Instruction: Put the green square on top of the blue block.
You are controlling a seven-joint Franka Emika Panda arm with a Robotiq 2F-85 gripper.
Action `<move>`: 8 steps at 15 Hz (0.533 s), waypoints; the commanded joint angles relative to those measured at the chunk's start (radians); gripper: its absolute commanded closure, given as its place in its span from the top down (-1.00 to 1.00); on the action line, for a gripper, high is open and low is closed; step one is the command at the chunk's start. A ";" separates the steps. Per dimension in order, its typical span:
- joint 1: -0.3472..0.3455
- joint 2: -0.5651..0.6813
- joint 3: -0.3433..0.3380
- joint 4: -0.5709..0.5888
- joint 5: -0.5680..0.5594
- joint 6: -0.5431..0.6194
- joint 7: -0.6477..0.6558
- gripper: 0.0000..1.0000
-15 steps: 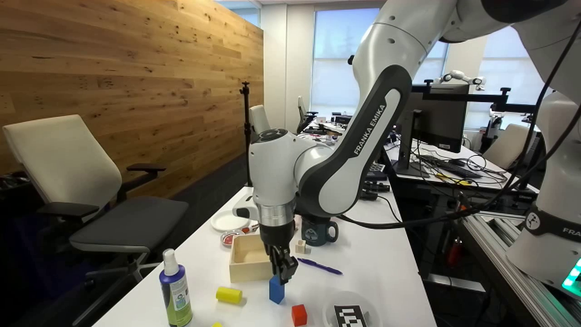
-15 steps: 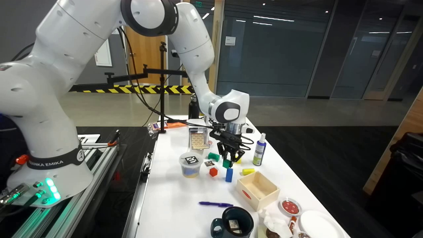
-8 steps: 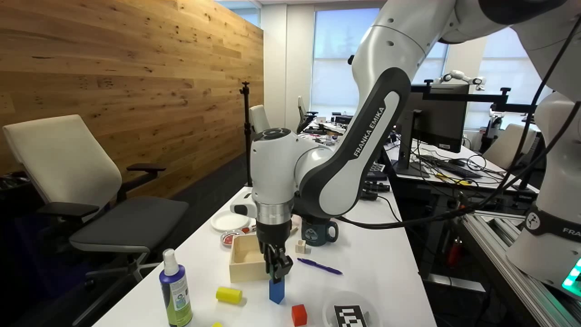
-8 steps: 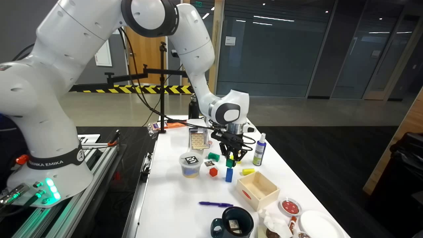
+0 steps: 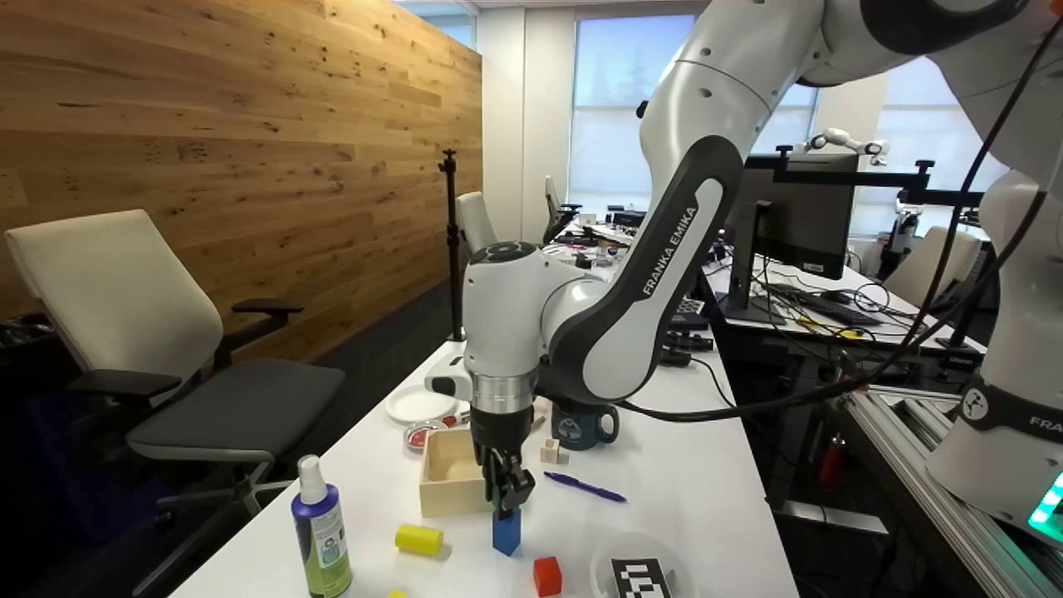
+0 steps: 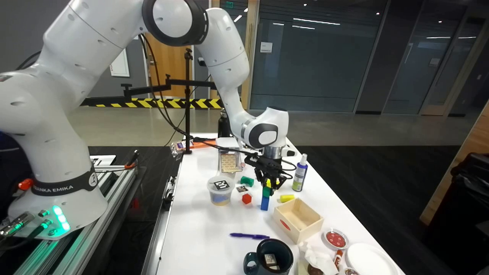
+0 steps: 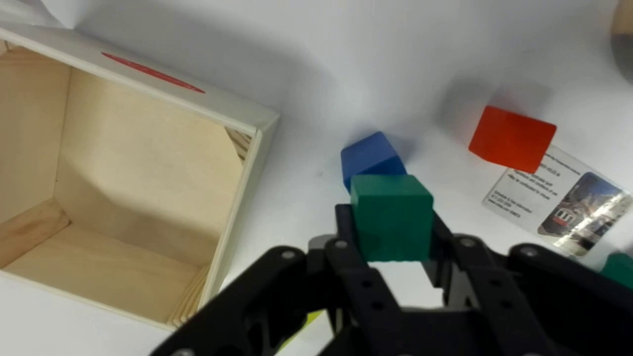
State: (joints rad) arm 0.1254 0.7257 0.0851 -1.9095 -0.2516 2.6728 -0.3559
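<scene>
While it is clasping the green square (image 7: 392,222) from both sides, the gripper (image 7: 389,231) is hovering over the blue block (image 5: 507,534). From where I am standing, I am not managing to tell whether the two are touching. The blue block is standing upright on the white table (image 6: 206,225), between the wooden box (image 5: 458,500) and the red block (image 7: 512,139).

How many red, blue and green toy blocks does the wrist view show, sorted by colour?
Red: 1, a red cube
Blue: 1, a blue rectangular block
Green: 2, a square green block in the gripper and a green piece cropped at the right edge
Total: 4
</scene>
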 commanded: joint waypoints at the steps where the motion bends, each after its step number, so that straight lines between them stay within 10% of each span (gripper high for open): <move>1: -0.031 0.015 0.021 -0.001 -0.010 0.021 -0.025 -0.82; 8: -0.033 0.023 0.024 0.012 -0.015 0.006 -0.038 -0.82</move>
State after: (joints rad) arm 0.1095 0.7421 0.0934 -1.9065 -0.2516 2.6737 -0.3710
